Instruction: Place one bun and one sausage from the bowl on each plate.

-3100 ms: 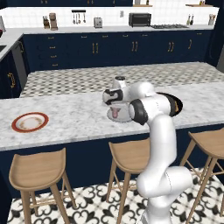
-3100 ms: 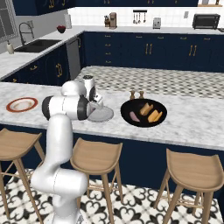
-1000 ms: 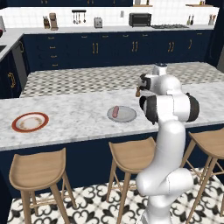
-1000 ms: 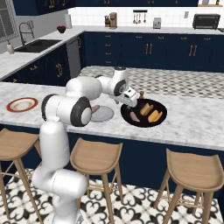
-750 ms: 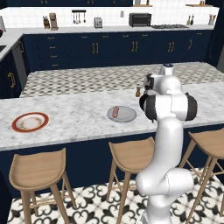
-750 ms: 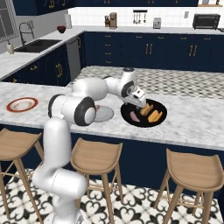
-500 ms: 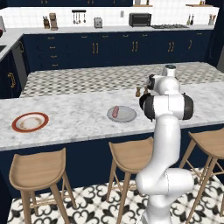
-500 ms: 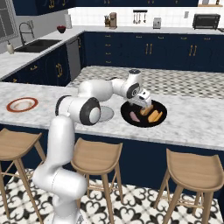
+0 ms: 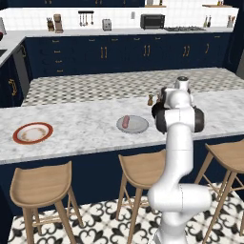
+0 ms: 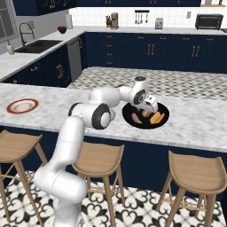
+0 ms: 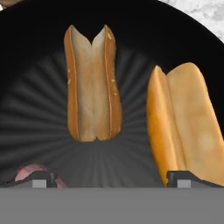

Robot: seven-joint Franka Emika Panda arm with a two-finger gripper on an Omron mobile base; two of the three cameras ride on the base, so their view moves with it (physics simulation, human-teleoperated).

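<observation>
Jaws spread wide and empty, the gripper (image 10: 150,106) hovers over the black bowl (image 10: 131,121). Two buns (image 11: 92,85) lie just ahead, a sausage (image 11: 30,172) beside one fingertip. No lettering is legible on anything.

Two split golden buns (image 11: 92,87) lie side by side in the black bowl (image 10: 145,122) with one pink sausage (image 10: 136,118). Another sausage (image 9: 126,122) lies on the grey plate (image 9: 133,125); the red-rimmed plate (image 9: 32,133) sits toward the surface's left end.
</observation>
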